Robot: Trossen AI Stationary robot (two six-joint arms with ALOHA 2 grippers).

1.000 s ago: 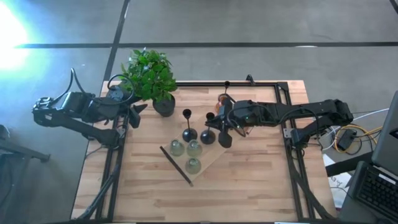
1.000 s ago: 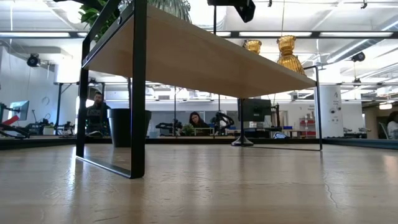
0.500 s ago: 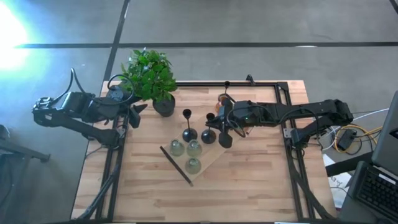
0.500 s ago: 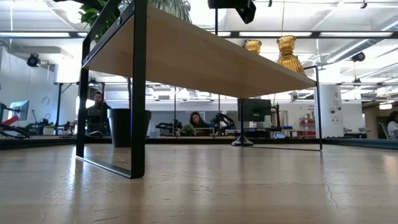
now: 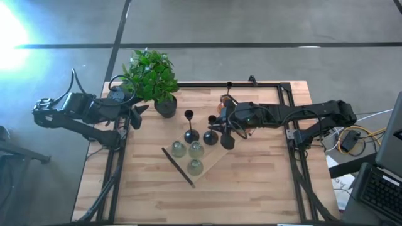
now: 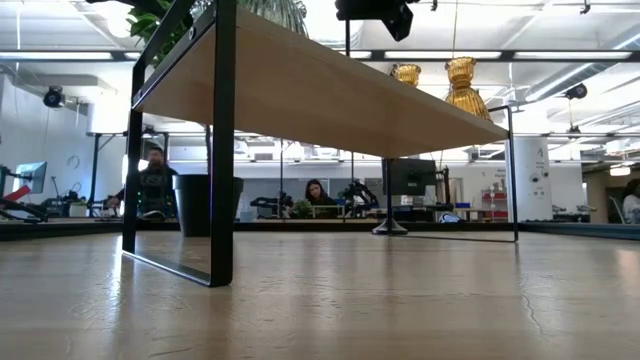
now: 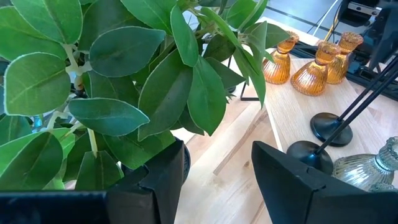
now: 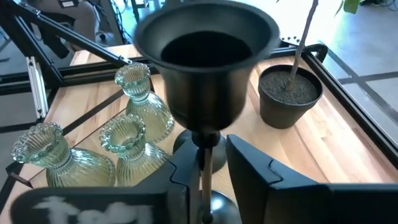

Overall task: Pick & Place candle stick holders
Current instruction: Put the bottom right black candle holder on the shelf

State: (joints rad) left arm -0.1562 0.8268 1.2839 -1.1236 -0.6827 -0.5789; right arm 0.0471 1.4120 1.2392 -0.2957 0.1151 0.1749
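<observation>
Wooden shelf (image 5: 251, 182) carries glass holders (image 5: 188, 154); office room behind, person (image 6: 315, 192) seated.

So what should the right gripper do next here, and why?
Probably open wider and lift clear. The right gripper straddles the thin stem of a black holder, which stands upright on the raised shelf beside another black holder, so it looks placed.

Black holders (image 5: 201, 135) betw. plant pot (image 5: 166, 108) & pale holders (image 5: 188, 154), on shelf (image 5: 251, 182).
</observation>
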